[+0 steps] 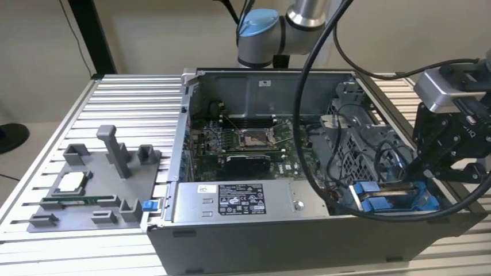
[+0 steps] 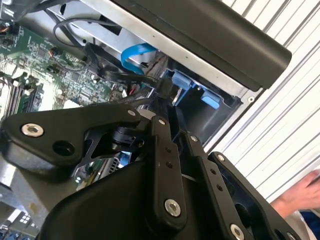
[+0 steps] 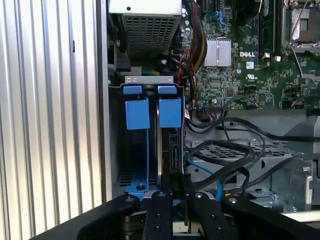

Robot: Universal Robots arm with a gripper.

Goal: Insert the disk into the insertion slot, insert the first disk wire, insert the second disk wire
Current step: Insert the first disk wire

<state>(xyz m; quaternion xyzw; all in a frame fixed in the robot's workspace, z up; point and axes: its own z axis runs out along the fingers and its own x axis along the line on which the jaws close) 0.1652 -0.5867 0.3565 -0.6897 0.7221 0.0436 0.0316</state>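
Observation:
The insertion slot [image 3: 136,114], a grey bay with blue tabs, sits in the corner of the open computer case [image 1: 307,241]; in the exterior view the insertion slot [image 1: 387,198] is at the right. The disk [image 3: 170,150] stands on edge in the bay beside a blue rail. In both wrist views my gripper [image 3: 179,194] is at the disk's near end, fingers close together on the black plug of a disk wire [image 2: 165,89]. A blue disk wire [image 3: 205,171] lies loose alongside. In the exterior view the gripper [image 1: 420,172] hangs just over the bay.
Black cables [image 3: 225,150] loop over the perforated cage next to the bay. The grey power supply [image 1: 238,202] and the motherboard [image 1: 245,146] fill the case. A grey fixture [image 1: 100,184] lies at the exterior view's left. A person's hand [image 2: 305,192] is over the ribbed table.

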